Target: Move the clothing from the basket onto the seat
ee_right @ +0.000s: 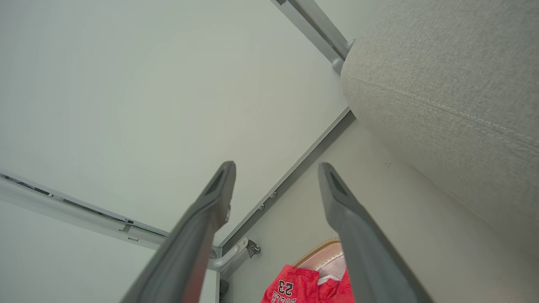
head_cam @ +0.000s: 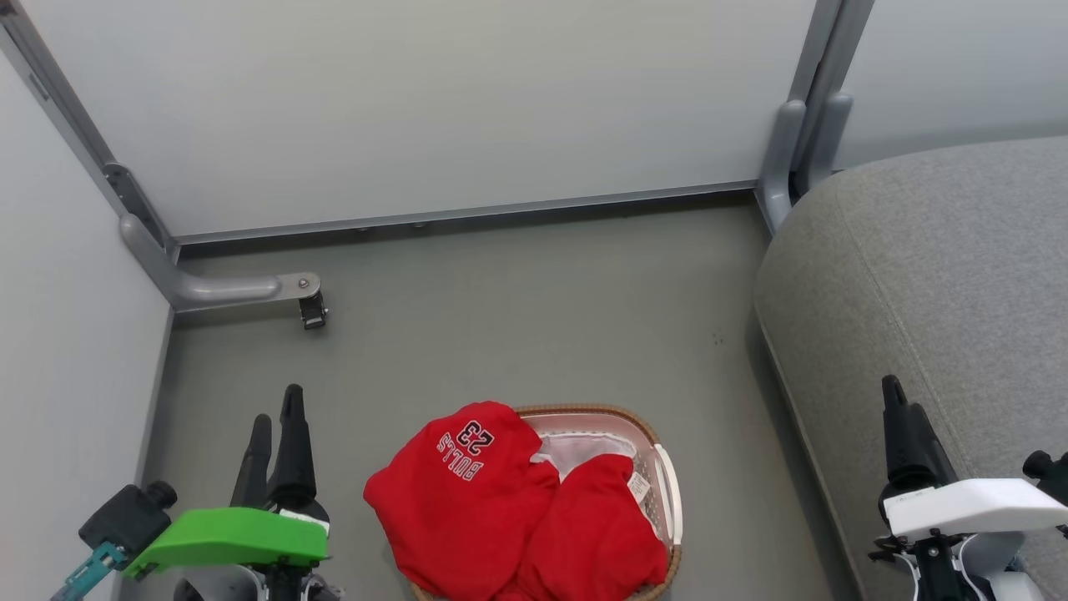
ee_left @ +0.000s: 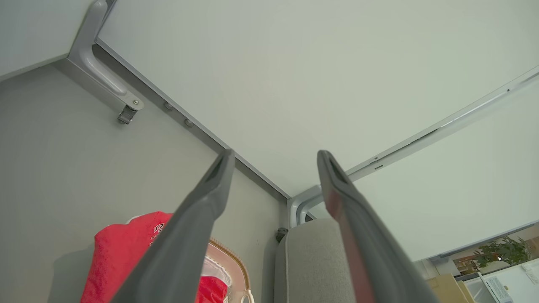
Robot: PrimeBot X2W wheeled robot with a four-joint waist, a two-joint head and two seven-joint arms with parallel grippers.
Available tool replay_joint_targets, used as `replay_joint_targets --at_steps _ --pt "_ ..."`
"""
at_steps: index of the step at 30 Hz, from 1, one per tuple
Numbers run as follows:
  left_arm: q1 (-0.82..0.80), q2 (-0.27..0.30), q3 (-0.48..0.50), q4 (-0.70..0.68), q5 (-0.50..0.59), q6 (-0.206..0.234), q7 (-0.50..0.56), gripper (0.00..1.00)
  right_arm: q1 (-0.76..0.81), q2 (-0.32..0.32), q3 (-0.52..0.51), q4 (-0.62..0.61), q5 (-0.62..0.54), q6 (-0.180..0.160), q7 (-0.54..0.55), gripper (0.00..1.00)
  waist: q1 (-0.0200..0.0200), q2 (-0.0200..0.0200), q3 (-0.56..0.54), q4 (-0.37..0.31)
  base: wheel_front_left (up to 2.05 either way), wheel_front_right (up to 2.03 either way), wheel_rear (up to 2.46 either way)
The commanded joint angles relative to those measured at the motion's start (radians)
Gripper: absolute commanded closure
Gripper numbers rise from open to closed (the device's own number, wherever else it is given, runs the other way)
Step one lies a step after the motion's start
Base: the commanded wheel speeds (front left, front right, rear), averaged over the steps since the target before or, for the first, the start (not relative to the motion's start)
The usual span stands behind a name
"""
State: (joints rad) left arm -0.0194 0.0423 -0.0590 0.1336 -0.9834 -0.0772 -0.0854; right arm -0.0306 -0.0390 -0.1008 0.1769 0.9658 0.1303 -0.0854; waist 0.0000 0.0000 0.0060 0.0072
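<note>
Basically zero progress as far as the pictures show; both pieces of the clothing (head_cam: 517, 509) sit in the basket (head_cam: 670, 488), which stands on the floor (head_cam: 501, 334) at 6 o'clock in the head view. The BULLS 23 jersey (head_cam: 463, 480) is heaped over the rim toward 9 o'clock; the second red garment (head_cam: 596, 534), with a white tag (head_cam: 640, 486), lies at the jersey's 3 o'clock side; a bit of white liner (head_cam: 584, 451) shows at the pile's 12 o'clock.

The seat (head_cam: 943, 275) is at 3 o'clock, near the basket but apart from it, with a strip of floor between them and no red fabric on it.

The left gripper (ee_left: 274, 153) hangs at 8 o'clock, fingers spread wide, nothing between them, not touching the clothing; the right gripper (ee_right: 276, 168) hangs at 4 o'clock just over the seat's edge, fingers also spread wide and bare.

My read: the first grasp is not begun. Left to do: reach in toward 6 o'clock, take one garment, carry it to 3 o'clock, drop it on the seat, then repeat for the other. The jersey looks like the easier first pick since it rides on top and overhangs the rim.
</note>
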Motion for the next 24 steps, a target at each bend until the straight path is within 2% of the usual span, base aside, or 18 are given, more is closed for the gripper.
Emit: replay_joint_targets --at_steps 1,2,13,24 --pt "0.003 0.006 -0.001 -0.017 0.021 0.004 -0.008 0.0 -0.001 -0.007 0.001 -0.016 -0.023 0.0 -0.008 0.0 0.0 0.0 0.0 0.0 0.0 0.0 0.0" --pt "0.003 0.006 -0.027 -0.021 0.142 0.006 -0.02 0.0 0.004 -0.007 0.007 -0.02 -0.085 0.0 -0.019 0.0 0.0 0.0 0.001 0.001 0.0 0.0 0.0" --pt "0.022 0.007 -0.051 -0.02 0.298 0.03 -0.048 0.0 0.009 -0.008 0.029 -0.018 -0.242 0.0 -0.047 0.0 0.0 0.0 0.001 0.004 0.0 0.0 0.0" --pt "0.054 0.008 -0.057 0.001 0.461 0.036 -0.077 0.0 0.024 -0.01 0.068 -0.001 -0.408 0.001 -0.077 0.0 0.0 0.0 -0.002 0.004 0.0 0.0 0.0"
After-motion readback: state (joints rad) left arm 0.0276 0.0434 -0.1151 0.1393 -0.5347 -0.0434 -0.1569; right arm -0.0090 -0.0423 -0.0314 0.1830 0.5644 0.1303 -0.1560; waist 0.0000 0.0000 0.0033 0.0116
